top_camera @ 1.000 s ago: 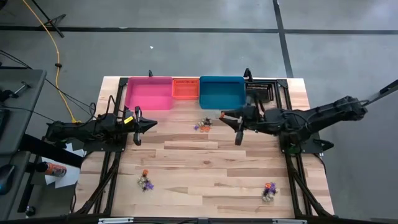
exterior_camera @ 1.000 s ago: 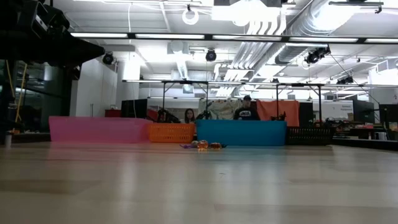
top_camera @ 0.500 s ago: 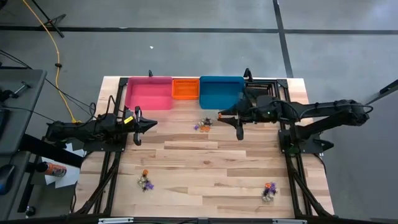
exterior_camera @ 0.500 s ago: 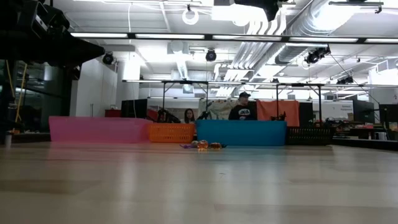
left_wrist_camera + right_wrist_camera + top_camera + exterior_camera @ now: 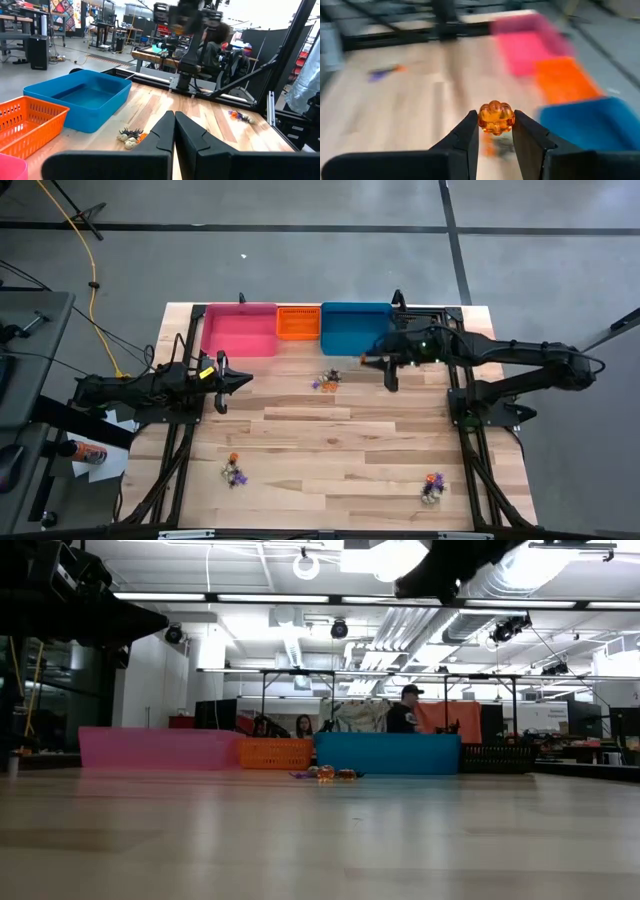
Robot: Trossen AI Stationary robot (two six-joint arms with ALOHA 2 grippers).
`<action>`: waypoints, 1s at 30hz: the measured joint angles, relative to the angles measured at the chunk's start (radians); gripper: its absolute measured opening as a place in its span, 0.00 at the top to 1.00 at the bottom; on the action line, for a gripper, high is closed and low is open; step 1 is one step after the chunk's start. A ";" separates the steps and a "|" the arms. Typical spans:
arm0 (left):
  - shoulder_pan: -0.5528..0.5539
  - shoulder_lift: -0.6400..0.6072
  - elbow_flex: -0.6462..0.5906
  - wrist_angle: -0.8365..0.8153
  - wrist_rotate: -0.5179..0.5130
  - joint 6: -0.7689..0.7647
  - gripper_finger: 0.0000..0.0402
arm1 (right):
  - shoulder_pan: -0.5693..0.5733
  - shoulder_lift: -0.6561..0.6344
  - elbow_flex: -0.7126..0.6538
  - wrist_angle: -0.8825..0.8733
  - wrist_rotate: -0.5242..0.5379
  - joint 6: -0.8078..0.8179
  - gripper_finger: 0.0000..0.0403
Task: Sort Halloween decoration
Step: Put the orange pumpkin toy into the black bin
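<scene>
We see the right gripper (image 5: pixel 496 131) with its 2 fingers clamped on a small translucent orange pumpkin bead (image 5: pixel 496 118), right of centre in the high view beside the blue plastic bin (image 5: pixel 355 328). The left gripper (image 5: pixel 246 381), fingers together, waits at centre-left above the wooden tabletop (image 5: pixel 330 450).

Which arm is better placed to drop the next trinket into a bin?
The right. Its gripper already pinches an orange pumpkin trinket and hangs just in front of the blue bin. The left gripper is shut, empty, and waits in front of the pink bin.
</scene>
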 joint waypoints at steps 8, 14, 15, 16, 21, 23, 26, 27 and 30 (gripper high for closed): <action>0.000 0.000 0.000 0.001 0.000 0.000 1.00 | -0.297 0.007 0.000 -0.211 0.417 0.354 0.78; 0.000 0.000 0.000 0.000 0.000 0.000 1.00 | -0.530 0.160 0.000 -0.276 0.240 0.497 0.78; 0.000 0.000 0.000 0.000 0.000 0.000 1.00 | -0.555 0.193 0.000 -0.285 0.232 0.501 0.78; 0.000 0.000 0.000 0.001 0.000 0.000 1.00 | -0.580 0.225 0.000 -0.291 0.229 0.514 0.78; 0.000 0.000 0.000 0.000 0.000 0.000 1.00 | -0.675 0.362 0.000 -0.302 0.221 0.543 0.78; 0.000 0.000 0.000 0.000 0.000 0.000 1.00 | -0.702 0.402 0.000 -0.285 0.221 0.543 0.78; 0.000 0.000 0.000 0.000 0.000 0.000 1.00 | -0.733 0.456 0.000 -0.254 0.222 0.547 0.78; 0.000 0.000 0.000 0.000 0.000 0.000 1.00 | -0.740 0.472 0.001 -0.243 0.222 0.553 0.78; 0.000 0.000 0.000 0.000 0.000 0.000 1.00 | -0.755 0.520 0.001 -0.233 0.220 0.587 0.78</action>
